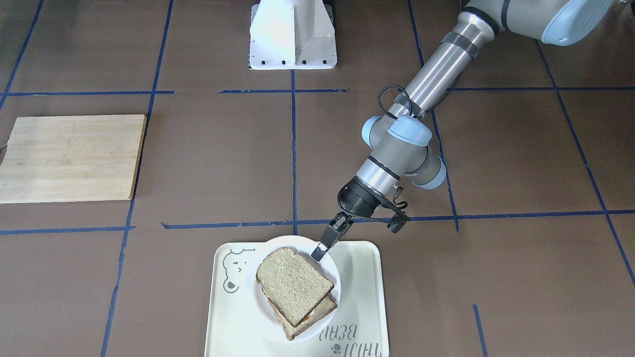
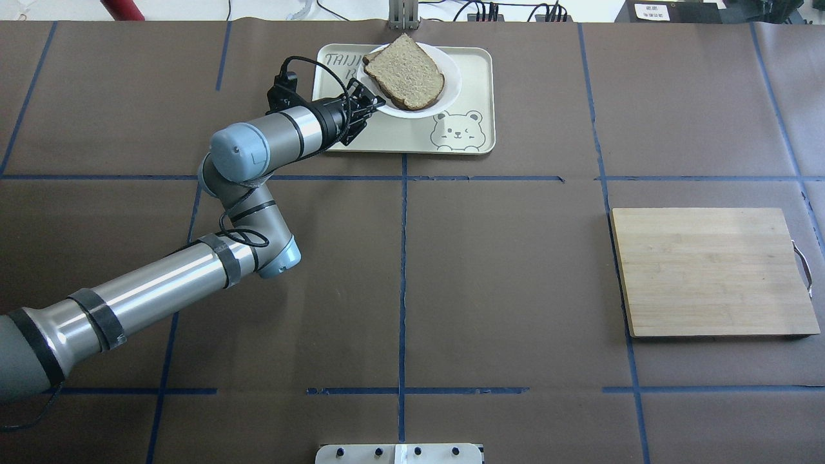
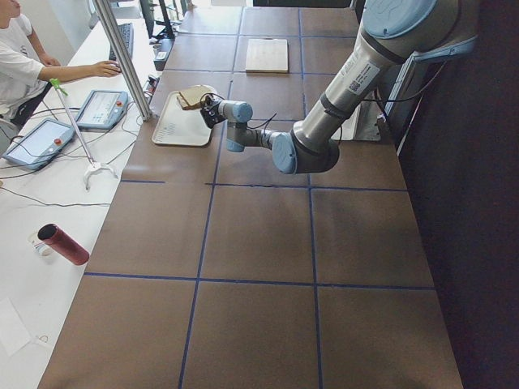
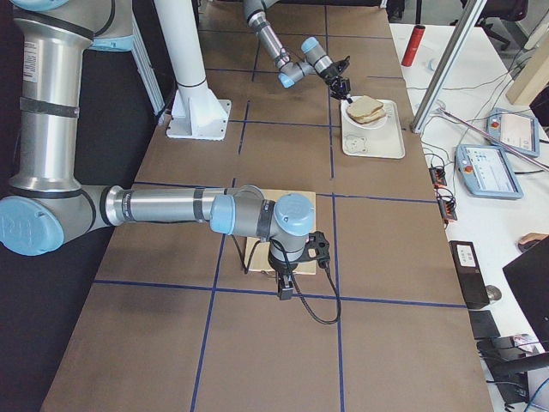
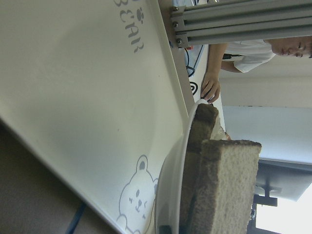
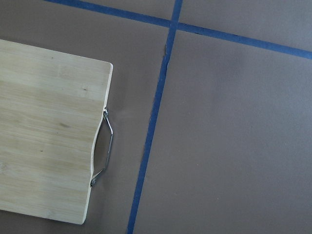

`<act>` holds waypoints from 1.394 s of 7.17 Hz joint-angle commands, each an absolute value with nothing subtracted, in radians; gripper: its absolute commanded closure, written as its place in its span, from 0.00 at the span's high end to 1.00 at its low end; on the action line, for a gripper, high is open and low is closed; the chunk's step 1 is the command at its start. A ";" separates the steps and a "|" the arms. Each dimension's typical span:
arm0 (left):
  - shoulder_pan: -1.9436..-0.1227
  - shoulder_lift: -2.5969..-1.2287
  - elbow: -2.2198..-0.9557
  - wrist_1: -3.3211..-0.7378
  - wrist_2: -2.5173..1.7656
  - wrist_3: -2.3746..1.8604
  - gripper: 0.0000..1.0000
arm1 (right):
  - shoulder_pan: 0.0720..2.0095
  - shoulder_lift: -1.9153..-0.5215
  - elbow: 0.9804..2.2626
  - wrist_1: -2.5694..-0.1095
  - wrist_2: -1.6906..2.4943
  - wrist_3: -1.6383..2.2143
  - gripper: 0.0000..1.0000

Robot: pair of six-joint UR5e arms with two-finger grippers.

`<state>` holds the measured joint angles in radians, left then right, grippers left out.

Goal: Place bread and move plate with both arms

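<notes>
The bread [image 1: 292, 285] lies on top of a second slice on the small white plate [image 1: 274, 246], which is held above the cream bear tray [image 1: 359, 282]. It shows the same way in the overhead view, bread [image 2: 406, 69] on the plate [image 2: 451, 84]. My left gripper [image 1: 319, 254] is at the plate's rim on the robot's side, its jaws closed over the rim; it also shows in the overhead view [image 2: 370, 103]. The left wrist view shows the plate's rim [image 5: 175, 175] edge-on with the bread [image 5: 224, 185] on it. My right gripper [image 4: 285, 287] hangs over the table by the cutting board; I cannot tell its state.
A bamboo cutting board [image 2: 709, 270] with a metal handle [image 6: 105, 151] lies on the robot's right side. The white pedestal [image 1: 292, 34] stands at the robot's edge. Operators' table with tablets [image 3: 40, 142] and a red bottle [image 3: 63, 243] runs along the far side.
</notes>
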<state>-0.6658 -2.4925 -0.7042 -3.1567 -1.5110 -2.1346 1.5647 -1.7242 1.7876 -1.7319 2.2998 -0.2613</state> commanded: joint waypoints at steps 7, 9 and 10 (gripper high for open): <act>-0.706 -2.452 -0.738 -3.143 -1.627 -2.050 1.00 | 1.565 -1.720 1.790 -1.732 2.301 -0.259 1.00; -0.791 -2.334 -0.909 -3.043 -1.818 -2.031 1.00 | 1.565 -1.720 1.789 -1.732 2.301 -0.261 1.00; -0.848 -2.257 -1.034 -2.955 -1.944 -1.938 1.00 | 1.565 -1.720 1.789 -1.732 2.301 -0.261 1.00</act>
<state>-0.7841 -2.3409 -0.8997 -3.0459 -1.8032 -2.0140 1.5646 -1.7196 1.7887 -1.7319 2.3010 -0.2602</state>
